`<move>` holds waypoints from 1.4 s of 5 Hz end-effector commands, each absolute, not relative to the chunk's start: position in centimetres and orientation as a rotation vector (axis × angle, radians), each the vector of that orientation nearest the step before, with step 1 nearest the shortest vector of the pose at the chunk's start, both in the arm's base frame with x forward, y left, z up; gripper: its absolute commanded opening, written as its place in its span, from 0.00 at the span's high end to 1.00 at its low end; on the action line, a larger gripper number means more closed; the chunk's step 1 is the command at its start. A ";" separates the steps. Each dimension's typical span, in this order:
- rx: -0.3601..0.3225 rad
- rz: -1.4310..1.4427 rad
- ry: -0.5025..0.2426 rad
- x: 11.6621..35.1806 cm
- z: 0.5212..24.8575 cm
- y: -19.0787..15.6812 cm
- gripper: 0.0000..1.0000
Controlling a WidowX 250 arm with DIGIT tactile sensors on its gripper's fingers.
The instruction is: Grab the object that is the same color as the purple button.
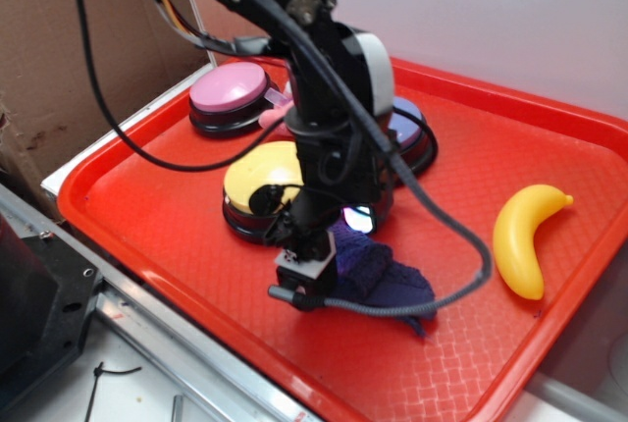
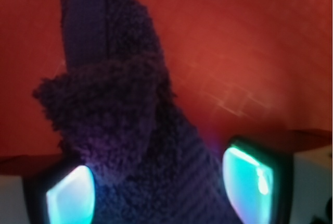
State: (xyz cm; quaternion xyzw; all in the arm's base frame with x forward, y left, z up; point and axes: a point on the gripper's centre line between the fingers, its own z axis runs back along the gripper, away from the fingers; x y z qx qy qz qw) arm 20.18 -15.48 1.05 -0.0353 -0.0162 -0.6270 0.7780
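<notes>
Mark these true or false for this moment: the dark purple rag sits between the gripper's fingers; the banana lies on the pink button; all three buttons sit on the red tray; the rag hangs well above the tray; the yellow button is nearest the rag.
1. The rag sits between the gripper fingers. True, as the wrist view shows, though full closure cannot be told.
2. The banana lies on the pink button. False: it lies on the red tray, apart from every button.
3. All three buttons sit on the tray. True.
4. The rag hangs well above the tray. False: it rests on the tray floor.
5. The yellow button is nearest the rag. True; the purple button sits farther back.
</notes>
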 end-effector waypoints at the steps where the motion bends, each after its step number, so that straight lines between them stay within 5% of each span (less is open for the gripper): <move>1: -0.027 -1.376 -0.050 19.2 1.1 -16.5 1.00; 5: 0.042 -1.254 -0.061 19.3 2.6 -15.4 1.00; 6: 0.116 -1.045 -0.029 19.6 3.8 -14.7 1.00; 7: 0.099 -0.793 -0.045 19.6 6.1 -13.6 1.00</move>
